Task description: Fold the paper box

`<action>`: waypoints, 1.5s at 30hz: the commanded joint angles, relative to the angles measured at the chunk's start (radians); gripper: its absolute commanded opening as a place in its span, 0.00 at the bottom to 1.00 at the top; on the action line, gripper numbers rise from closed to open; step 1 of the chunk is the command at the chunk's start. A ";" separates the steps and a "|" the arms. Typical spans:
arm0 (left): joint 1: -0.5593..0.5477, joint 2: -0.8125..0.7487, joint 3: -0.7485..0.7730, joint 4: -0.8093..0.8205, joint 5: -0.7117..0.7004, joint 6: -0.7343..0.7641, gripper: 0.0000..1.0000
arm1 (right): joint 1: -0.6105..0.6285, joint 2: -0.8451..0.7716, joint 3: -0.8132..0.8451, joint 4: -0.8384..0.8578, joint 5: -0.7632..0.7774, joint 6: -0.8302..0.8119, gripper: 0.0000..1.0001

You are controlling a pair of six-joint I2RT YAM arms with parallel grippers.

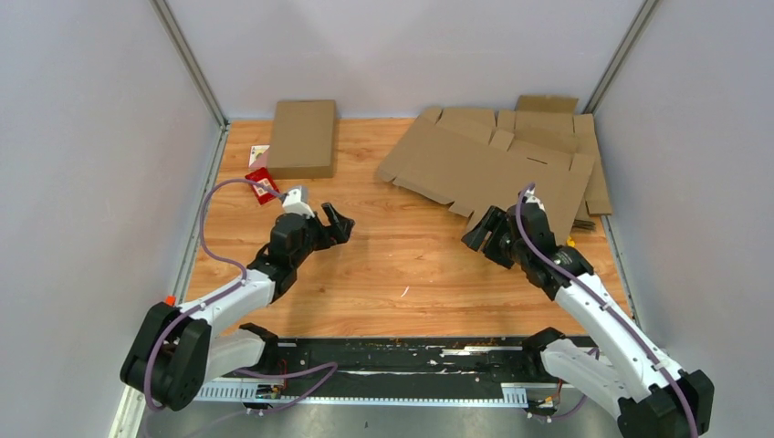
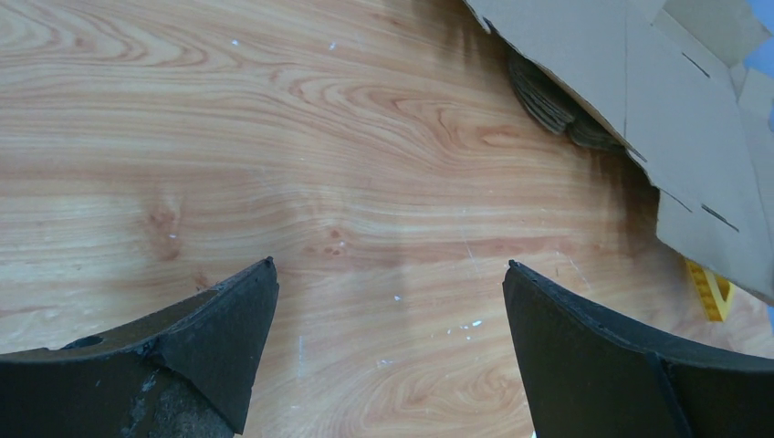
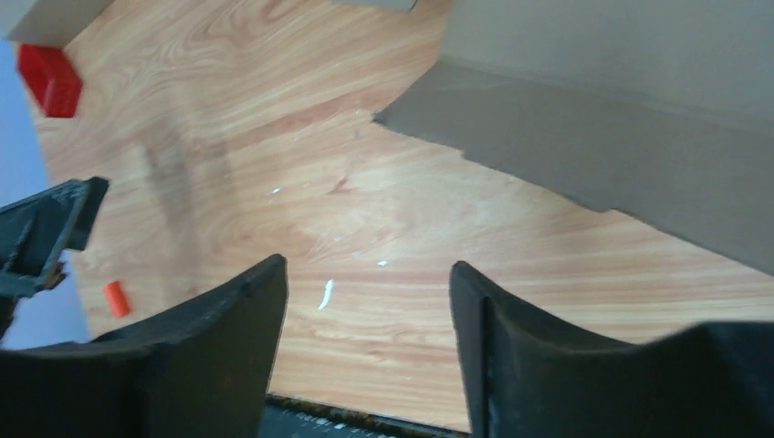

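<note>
Paper box blank (image 1: pixel 497 164) is seen lying flat and unfolded at the far right of the surface (image 1: pixel 411 265), with its flaps and slots spread out. It rests on a stack of further blanks (image 1: pixel 557 114). No print can be made out on the plain brown cardboard. In the left wrist view the paper box blank (image 2: pixel 639 91) fills the upper right corner, and a yellow strip (image 2: pixel 707 287) with dark marks shows at its lower edge; the marks are too small to be read. In the right wrist view the same blank (image 3: pixel 593 155) is raised slightly, and a shadow is cast beneath it.

A closed folded box (image 1: pixel 302 137) stands at the far left. Just beside it lie a red item (image 1: pixel 261 182) and a small white card (image 1: pixel 259 153), whose markings cannot be read.

The left end effector (image 1: pixel 339 224) is held over bare wood left of centre, well apart from the blank, with its jaws spread wide and nothing between them (image 2: pixel 391 269). The right end effector (image 1: pixel 481 230) is held near the blank's near edge, its jaws parted somewhat less and likewise empty (image 3: pixel 367 265).

The surface is finished in a light wood grain and is flecked with small white marks. It is enclosed by pale grey walls (image 1: pixel 383 46) joined by metal corner posts. A black strip (image 1: pixel 392 356) runs along the near edge between the arm bases, and a purple cable (image 1: pixel 214 219) is looped along the left arm.
</note>
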 commanded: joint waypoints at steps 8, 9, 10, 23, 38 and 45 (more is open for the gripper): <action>0.001 0.033 0.036 0.125 0.158 0.049 0.99 | 0.017 0.098 0.083 0.226 -0.208 -0.516 1.00; 0.001 0.032 0.031 0.134 0.161 0.048 0.99 | 0.036 0.146 0.115 0.228 -0.197 -0.536 1.00; 0.001 0.030 0.026 0.142 0.162 0.051 1.00 | 0.061 0.189 0.145 0.229 -0.166 -0.567 1.00; 0.002 -0.030 0.000 0.116 0.083 0.053 1.00 | 0.237 0.713 0.404 0.376 0.307 -1.136 0.96; 0.002 -0.136 -0.034 0.047 -0.059 0.044 1.00 | 0.233 1.118 0.724 0.357 0.482 -1.363 0.26; 0.002 -0.151 -0.030 0.024 -0.077 0.025 1.00 | 0.271 0.881 0.589 0.448 0.431 -1.366 0.00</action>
